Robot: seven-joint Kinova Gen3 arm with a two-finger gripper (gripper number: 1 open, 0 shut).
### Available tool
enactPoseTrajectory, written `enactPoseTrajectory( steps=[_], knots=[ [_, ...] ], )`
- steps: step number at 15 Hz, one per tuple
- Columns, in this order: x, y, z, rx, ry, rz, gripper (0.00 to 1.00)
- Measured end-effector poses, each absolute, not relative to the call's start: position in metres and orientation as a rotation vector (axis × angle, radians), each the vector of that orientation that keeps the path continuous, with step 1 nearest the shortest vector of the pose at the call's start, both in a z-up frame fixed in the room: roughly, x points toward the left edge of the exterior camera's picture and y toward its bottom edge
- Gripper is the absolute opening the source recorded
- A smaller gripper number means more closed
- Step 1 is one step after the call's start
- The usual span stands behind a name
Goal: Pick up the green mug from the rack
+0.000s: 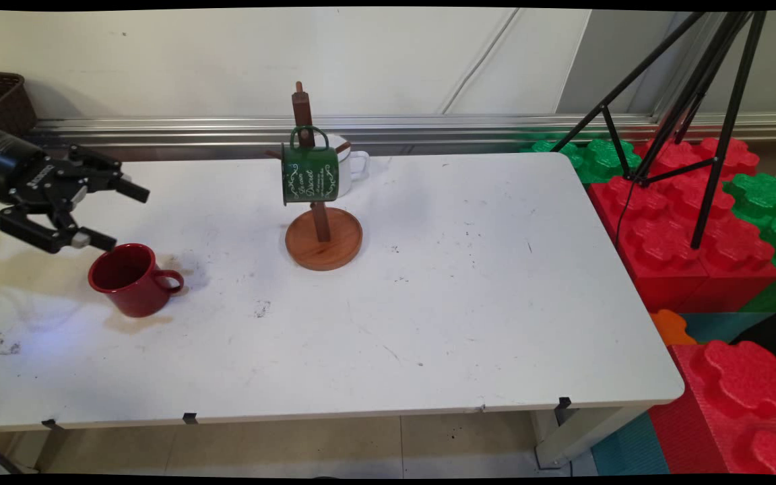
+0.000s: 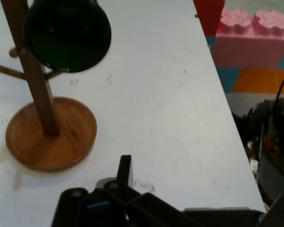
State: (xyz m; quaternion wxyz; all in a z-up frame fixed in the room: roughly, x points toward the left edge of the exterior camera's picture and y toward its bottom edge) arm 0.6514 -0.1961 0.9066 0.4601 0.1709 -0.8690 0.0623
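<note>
At the left edge of the main view, the black gripper (image 1: 110, 217) hangs in the air with its 2 fingers spread wide, pointing toward the frame's right, and with nothing between them. It touches nothing. Nearest to it is the red mug (image 1: 133, 279), which stands upright on the white table (image 1: 469, 296) just below and to the right of the lower finger, mouth up, handle turned toward the frame's right.

Near the top centre of the frame stands the wooden mug tree (image 1: 320, 225) on its round base; a green mug (image 1: 310, 172) with white lettering hangs from 1 of its pegs, and a white mug (image 1: 354, 162) shows partly behind it. In the hand view the tree's base sits at the left and the green mug's dark mouth (image 2: 68, 35) at the upper left, while 1 finger (image 2: 125, 171) rises from the bottom edge and the other shows in the lower right corner.

By my reading, any close work on the red mug would go best with the fingers kept this far apart on the way down, so 1 can pass inside the rim and 1 outside; coming in on the side away from the handle would avoid knocking it.

At the right of the main view, a black tripod (image 1: 691, 101) stands over red and green foam blocks (image 1: 684, 222).
</note>
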Motion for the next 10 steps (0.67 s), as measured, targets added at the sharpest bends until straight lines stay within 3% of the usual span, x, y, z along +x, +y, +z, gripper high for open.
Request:
enactPoseTrajectory(
  steps=[10],
  knots=[
    [0.631,-0.215,0.901,0.425,-2.051,0.19,1.0]
  ],
)
